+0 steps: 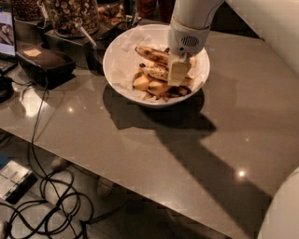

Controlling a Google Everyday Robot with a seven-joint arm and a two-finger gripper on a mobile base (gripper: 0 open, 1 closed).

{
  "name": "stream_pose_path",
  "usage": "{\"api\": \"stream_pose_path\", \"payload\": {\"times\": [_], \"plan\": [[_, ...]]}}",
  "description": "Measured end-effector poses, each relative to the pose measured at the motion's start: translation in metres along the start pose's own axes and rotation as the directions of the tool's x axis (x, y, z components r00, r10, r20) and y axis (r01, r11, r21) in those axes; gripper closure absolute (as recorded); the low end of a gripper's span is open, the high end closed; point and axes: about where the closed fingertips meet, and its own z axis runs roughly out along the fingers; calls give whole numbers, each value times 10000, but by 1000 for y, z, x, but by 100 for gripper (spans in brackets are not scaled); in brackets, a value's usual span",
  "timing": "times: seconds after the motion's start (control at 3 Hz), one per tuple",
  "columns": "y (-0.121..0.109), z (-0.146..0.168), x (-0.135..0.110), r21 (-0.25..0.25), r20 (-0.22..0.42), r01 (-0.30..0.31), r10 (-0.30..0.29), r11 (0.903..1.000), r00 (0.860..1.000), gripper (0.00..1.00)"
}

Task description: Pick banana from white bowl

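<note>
While in bowl (116, 52), gripper (178, 77) @ banana (151, 54)

Only one camera watches here. It looks steeply down from above the near side of the glossy grey-brown tabletop (140, 140), and it is angled so the table's front edge runs slantwise from mid-left to bottom right. It is close enough that the wide, round white bowl (117, 56) takes up much of the upper middle, while the glass jars (70, 14) of nuts are cut off by the top edge. At the lower left the view drops past the table to black cables (56, 200) on the floor. The robot's white arm (261, 23) comes in from the upper right corner. Its gripper (177, 77) hangs down inside the bowl, right of centre, among the banana pieces (152, 55).
</note>
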Motion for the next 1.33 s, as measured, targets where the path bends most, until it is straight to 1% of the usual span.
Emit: {"api": "stream_pose_path", "payload": {"times": [0.67, 1.0, 1.33], "plan": [[-10, -4, -11, 487, 141, 393, -401, 9980, 9991, 100], [-12, -5, -13, 550, 123, 350, -357, 9979, 9993, 100], [-2, -34, -37, 995, -364, 891, -858, 9910, 9956, 100]]}}
